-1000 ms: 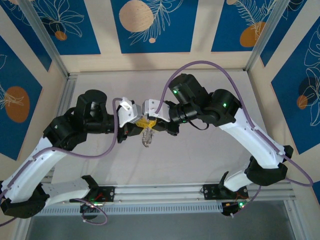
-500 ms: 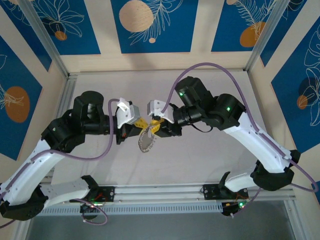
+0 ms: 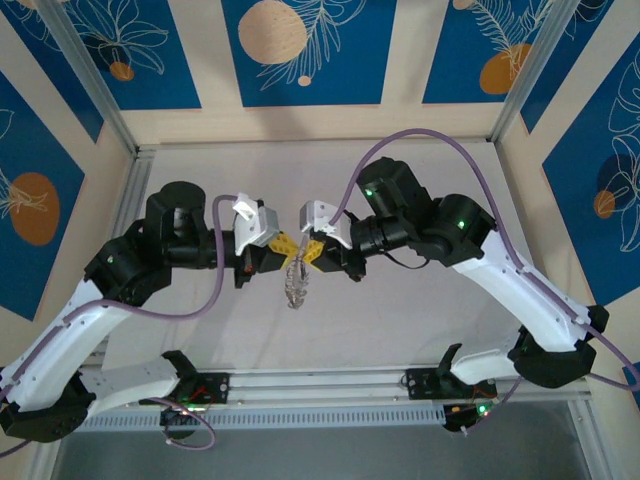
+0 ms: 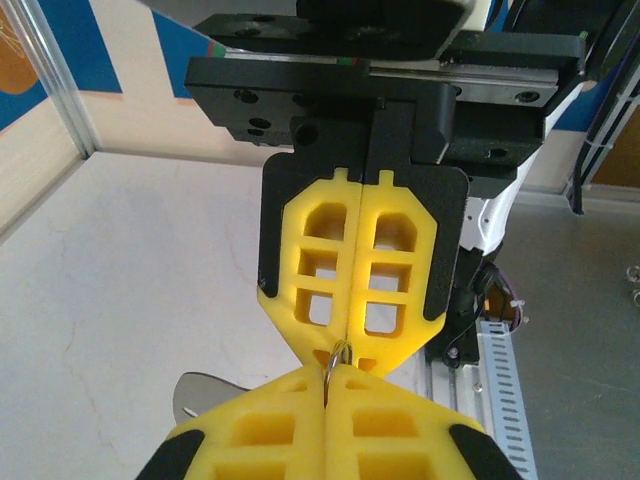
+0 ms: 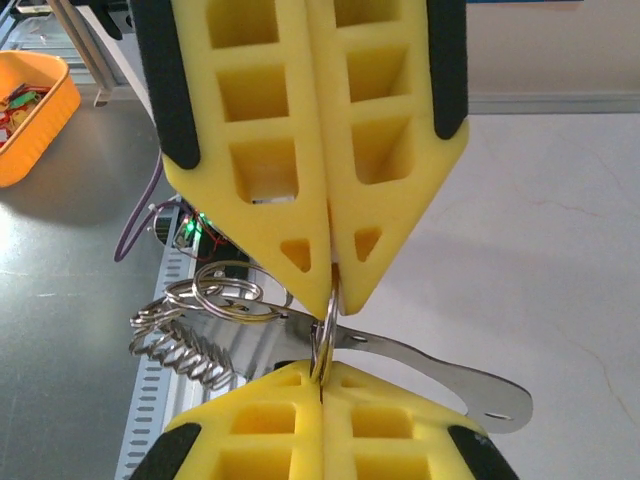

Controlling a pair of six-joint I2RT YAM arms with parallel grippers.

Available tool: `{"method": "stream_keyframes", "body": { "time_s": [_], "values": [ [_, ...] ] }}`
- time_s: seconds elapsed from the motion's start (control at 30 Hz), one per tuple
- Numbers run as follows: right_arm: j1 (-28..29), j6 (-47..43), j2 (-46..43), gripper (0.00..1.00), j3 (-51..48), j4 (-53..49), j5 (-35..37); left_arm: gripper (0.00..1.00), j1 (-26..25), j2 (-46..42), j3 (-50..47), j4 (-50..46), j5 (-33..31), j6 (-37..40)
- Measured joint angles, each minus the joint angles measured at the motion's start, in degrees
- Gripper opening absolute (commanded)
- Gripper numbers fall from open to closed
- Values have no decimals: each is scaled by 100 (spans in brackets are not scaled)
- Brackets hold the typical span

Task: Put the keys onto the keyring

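Note:
My left gripper [image 3: 289, 249] and right gripper [image 3: 309, 252] meet tip to tip above the table's middle. Both are shut on one small split ring [image 5: 322, 330] of doubled wire, pinched edge-on between the yellow fingers. In the left wrist view, my left gripper [image 4: 327, 376] holds that small split ring [image 4: 340, 353] from below. The keyring [image 3: 297, 285] hangs under the tips as a silvery bunch, seen edge-on. In the right wrist view, my right gripper [image 5: 322, 372] is at the bottom, and a flat metal blade [image 5: 440, 375], several loose rings [image 5: 225, 295] and a wire coil [image 5: 190, 350] hang off the small ring. The keys are hidden from me within this bunch.
The pale table [image 3: 400, 320] lies below the hanging bunch. An aluminium rail [image 3: 320, 385] with both arm bases runs along the near edge. An orange bin [image 5: 30, 110] sits off the table beyond the rail. Metal frame posts [image 3: 100, 90] stand at the back corners.
Both grippers have stayed tip to tip. The hanging bunch swung out to show a flat oval half a second ago and now hangs edge-on.

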Motion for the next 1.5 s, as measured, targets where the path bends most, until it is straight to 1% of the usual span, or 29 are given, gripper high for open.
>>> {"method": "stream_keyframes", "body": {
  "time_s": [0.27, 0.37, 0.43, 0.63, 1.17, 1.5],
  "values": [
    [-76, 155, -181, 0, -210, 476, -393, 0, 33, -155, -144, 507, 315, -389],
    [-114, 256, -269, 2, -282, 682, -584, 0, 37, -190, -177, 745, 459, -507],
    [-157, 323, -341, 0, -350, 833, -754, 0, 37, -212, -181, 890, 557, -592],
    [-315, 496, -509, 0, -522, 1176, -1080, 0, 61, -227, -184, 1154, 713, -649],
    [-688, 817, -885, 0, -590, 1399, -1143, 0, 74, -140, -59, 822, 551, -269],
    [-719, 962, -863, 0, -448, 1493, -1331, 0, 81, -70, -48, 457, 391, -122]
  ]
}}
